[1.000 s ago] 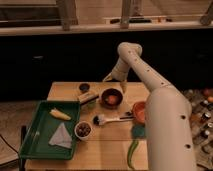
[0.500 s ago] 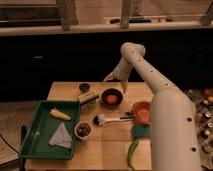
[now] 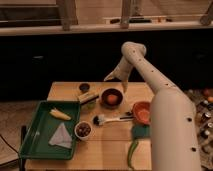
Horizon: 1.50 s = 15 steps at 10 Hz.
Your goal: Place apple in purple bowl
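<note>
The apple, small and orange-red, lies inside the purple bowl, a dark maroon bowl at the back middle of the wooden table. My gripper hangs at the end of the white arm, above and slightly right of the bowl and apart from the apple. The arm rises from the lower right, bends at the top and slopes down-left to the gripper.
A green tray at the left holds a yellow corn piece and a white napkin. A white-rimmed bowl, a brush, an orange bowl, a green pepper and a small dark cup stand around.
The arm's upper bend has drifted slightly to the right. The gripper stays above the bowl and the apple stays in it.
</note>
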### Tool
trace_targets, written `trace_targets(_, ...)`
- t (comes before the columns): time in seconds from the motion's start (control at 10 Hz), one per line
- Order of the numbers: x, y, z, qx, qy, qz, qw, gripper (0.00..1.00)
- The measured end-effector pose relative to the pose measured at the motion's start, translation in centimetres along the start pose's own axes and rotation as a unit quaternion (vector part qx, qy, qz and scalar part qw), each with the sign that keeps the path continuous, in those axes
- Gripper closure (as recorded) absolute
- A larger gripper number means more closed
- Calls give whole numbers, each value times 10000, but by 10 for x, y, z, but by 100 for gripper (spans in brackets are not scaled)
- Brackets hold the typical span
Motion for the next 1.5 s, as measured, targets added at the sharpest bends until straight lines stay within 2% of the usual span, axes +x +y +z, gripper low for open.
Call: trace_targets(1.5,3,3,-2,-32,-1,-4,10000,20)
